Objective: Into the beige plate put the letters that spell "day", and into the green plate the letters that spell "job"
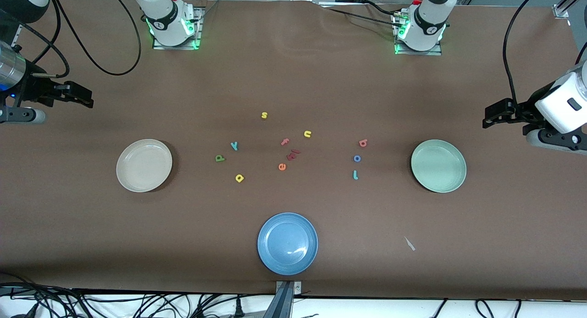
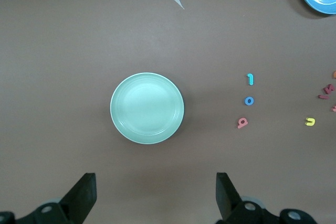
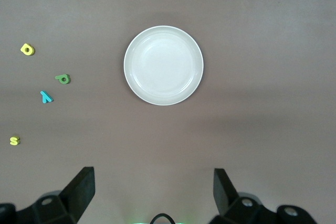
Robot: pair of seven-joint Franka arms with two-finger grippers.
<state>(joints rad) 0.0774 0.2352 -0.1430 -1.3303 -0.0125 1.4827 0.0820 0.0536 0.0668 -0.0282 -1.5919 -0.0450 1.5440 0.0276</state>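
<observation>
While both arms wait raised at the tabletop's (image 1: 293, 79) two ends, the left tool (image 2: 155, 195) and right tool (image 3: 153, 192) hang open and empty. The round cream-beige plate (image 1: 144, 165) lies toward the right arm's end, the round mint-green plate (image 1: 438, 165) toward the left arm's. Between them lie the dark green letter (image 1: 219, 158), teal "y" (image 1: 234, 146), yellow rounded letter (image 1: 239, 178), salmon "b" (image 1: 362, 143), blue ring "o" (image 1: 357, 159) and teal "l" (image 1: 355, 174).
</observation>
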